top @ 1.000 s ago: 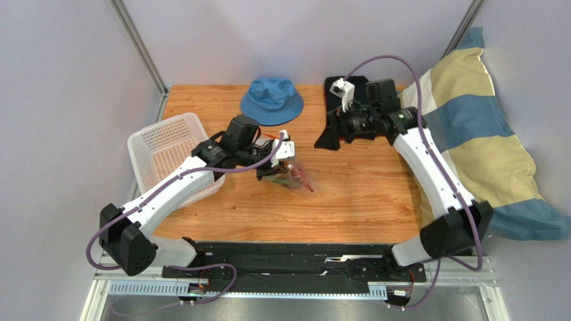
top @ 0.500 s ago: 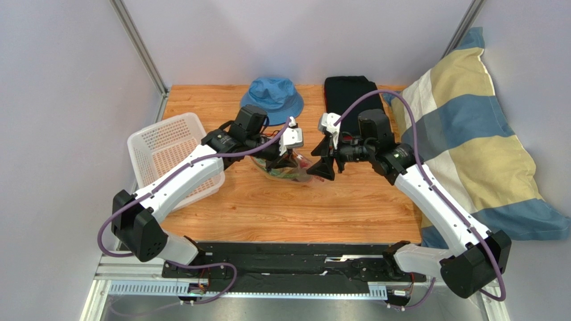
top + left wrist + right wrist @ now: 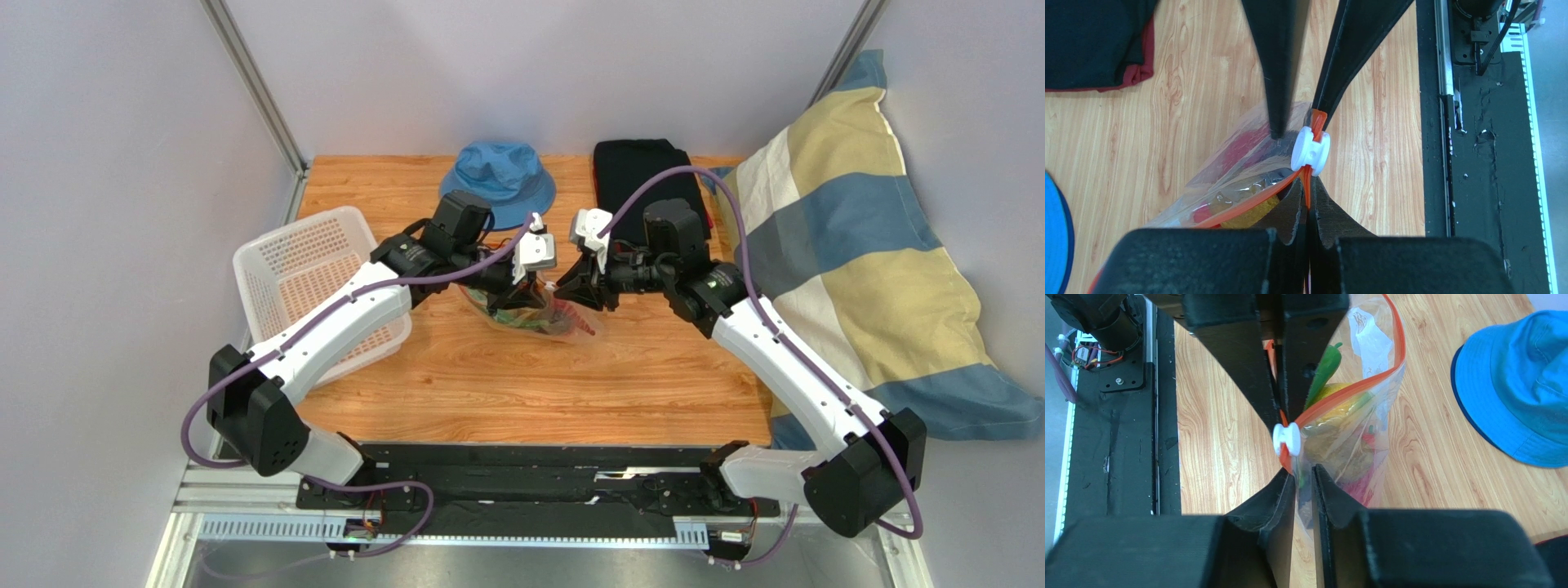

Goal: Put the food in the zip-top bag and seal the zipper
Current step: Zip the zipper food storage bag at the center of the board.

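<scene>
The clear zip-top bag [image 3: 540,321] stands on the wood with the food inside: a green chili [image 3: 1324,367], a yellow piece [image 3: 1333,398] and red pieces [image 3: 1238,150]. Its orange zipper [image 3: 1396,343] runs along the mouth, still parted, with the white slider [image 3: 1311,150] at one end. My left gripper [image 3: 1309,193] is shut on the zipper strip just behind the slider. From the other side my right gripper [image 3: 1303,471] meets it, jaws almost together on the bag's edge. The slider [image 3: 1286,441] sits just past its fingertips. Both grippers [image 3: 521,292] [image 3: 567,292] face each other over the bag.
A white mesh basket [image 3: 307,270] lies at the left under my left arm. A blue bucket hat [image 3: 497,184] and a black cloth [image 3: 638,165] sit at the back. A striped pillow [image 3: 859,245] leans on the right. The black rail [image 3: 552,472] runs along the near edge.
My right arm moved a little closer to the bag and its jaws closed from wide to nearly together. My left gripper moved the bag's mouth up and back, staying shut.
</scene>
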